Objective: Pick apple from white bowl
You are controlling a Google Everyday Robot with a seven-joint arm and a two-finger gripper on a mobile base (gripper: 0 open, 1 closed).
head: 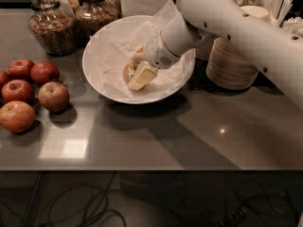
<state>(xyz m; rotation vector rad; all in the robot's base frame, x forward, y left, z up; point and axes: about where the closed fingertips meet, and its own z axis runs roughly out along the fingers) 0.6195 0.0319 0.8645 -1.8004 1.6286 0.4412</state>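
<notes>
We figured this was an office break-room kitchen: a grey counter [189,136] with snack-filled glass jars [47,30], loose red apples [28,91], stacked disposable bowls [232,65] and stirrers [277,1]. The gripper [137,70] sat inside the white bowl [97,77], at the apple [128,73].

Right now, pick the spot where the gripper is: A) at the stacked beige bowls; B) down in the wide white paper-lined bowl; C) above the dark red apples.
B: the gripper sits inside the wide white paper-lined bowl, right at the small pale yellow-orange apple.
</notes>
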